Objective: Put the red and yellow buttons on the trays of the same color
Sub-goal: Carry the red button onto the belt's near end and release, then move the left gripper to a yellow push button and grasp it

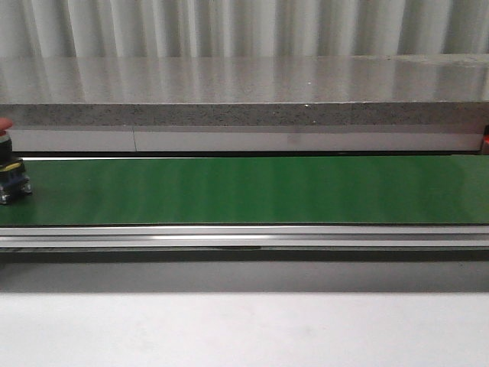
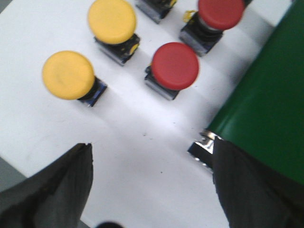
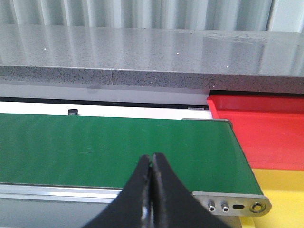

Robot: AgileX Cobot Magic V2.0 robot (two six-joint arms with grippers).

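Observation:
In the left wrist view, two yellow buttons (image 2: 69, 75) (image 2: 112, 21) and two red buttons (image 2: 175, 66) (image 2: 220, 12) stand on a white surface (image 2: 142, 142) beside the green belt (image 2: 266, 109). My left gripper (image 2: 152, 145) hangs open over bare white surface short of them, holding nothing. In the front view, one button (image 1: 11, 180) stands on the belt (image 1: 252, 191) at the far left edge, mostly cut off. My right gripper (image 3: 152, 156) is shut and empty over the belt's near edge (image 3: 118, 147). The red tray (image 3: 266, 133) and yellow tray (image 3: 280, 190) lie past the belt's end.
A further button base (image 2: 154, 7) shows partly beyond the yellow ones. A metal belt bracket (image 2: 202, 147) sits near my left gripper's finger. The belt's end roller plate (image 3: 232, 202) adjoins the trays. A grey stone ledge (image 1: 244, 92) runs behind the belt.

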